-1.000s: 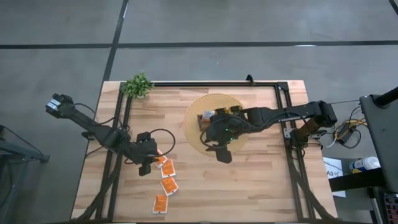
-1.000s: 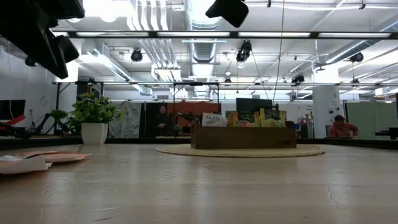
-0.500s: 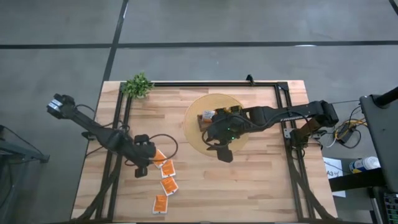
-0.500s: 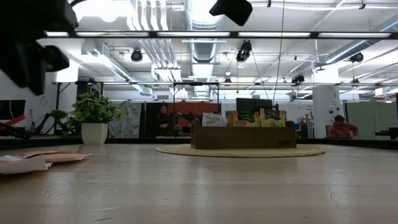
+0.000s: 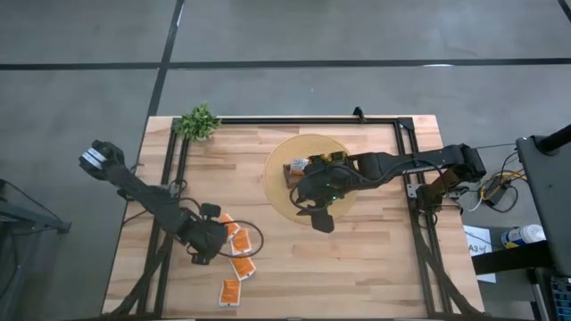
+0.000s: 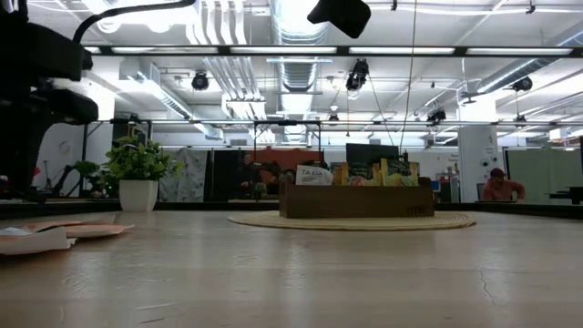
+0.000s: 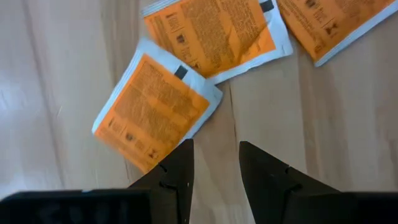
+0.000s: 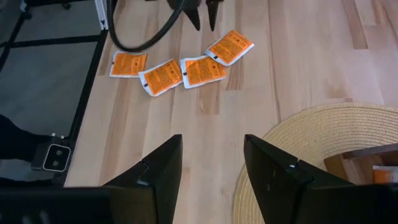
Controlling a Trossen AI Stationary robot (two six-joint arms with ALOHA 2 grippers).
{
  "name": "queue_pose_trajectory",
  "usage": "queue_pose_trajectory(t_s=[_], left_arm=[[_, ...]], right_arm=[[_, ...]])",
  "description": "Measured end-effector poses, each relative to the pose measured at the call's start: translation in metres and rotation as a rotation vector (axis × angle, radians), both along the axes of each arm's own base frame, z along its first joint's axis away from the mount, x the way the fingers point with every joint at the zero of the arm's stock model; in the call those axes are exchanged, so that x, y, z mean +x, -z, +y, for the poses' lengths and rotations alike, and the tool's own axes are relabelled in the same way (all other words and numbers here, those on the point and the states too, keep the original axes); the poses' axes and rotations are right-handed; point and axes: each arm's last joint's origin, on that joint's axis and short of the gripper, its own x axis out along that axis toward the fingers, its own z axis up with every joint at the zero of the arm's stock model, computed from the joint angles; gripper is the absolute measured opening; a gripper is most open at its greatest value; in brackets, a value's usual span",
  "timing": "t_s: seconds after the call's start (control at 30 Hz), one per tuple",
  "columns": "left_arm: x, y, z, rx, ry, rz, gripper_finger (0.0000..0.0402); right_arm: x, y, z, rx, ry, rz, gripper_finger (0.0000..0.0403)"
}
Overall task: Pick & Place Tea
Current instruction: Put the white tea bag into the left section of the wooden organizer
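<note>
Four orange-and-white tea sachets [image 8: 186,68] loose on the table [image 5: 375,259], all orange, lying in a rough row. More sachets stand in the wooden box [image 6: 355,199]; number there can't be told. One box, one round woven mat [image 5: 277,183] under it, one potted plant [image 5: 197,122]. Two arms, two grippers. Two people [image 6: 496,185] in the room behind.

From my left gripper [image 7: 214,163], bare wood lies straight ahead in the gap beneath its parted fingers; an orange sachet [image 7: 155,112] sits just beyond one fingertip, another [image 7: 214,34] past it. Under my right gripper [image 8: 211,162] the boards are free, with the woven mat [image 8: 323,146] close on one side and the wooden box [image 5: 310,168] behind it.
</note>
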Motion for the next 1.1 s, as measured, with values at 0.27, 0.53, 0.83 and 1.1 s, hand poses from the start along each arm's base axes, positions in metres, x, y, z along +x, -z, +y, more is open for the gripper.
queue_pose_trajectory(t_s=[0.27, 0.53, 0.83, 1.1], left_arm=[[0.015, 0.016, -0.009, 0.061, 0.044, -0.029, 0.0121], [0.025, 0.027, -0.015, 0.137, 0.096, -0.004, 0.0121], [0.029, 0.037, -0.018, 0.19, 0.14, 0.025, 0.0121], [0.029, 0.036, -0.019, 0.18, 0.158, 0.022, 0.0025]], right_arm=[[0.0, 0.0, 0.0, 0.013, 0.013, 0.003, 0.0169], [0.0, 0.0, 0.0, 0.013, 0.013, 0.003, 0.0169], [0.0, 0.0, 0.0, 0.017, 0.018, 0.003, 0.0169], [0.0, -0.001, 0.0, 0.014, 0.023, 0.0, 0.0169]])
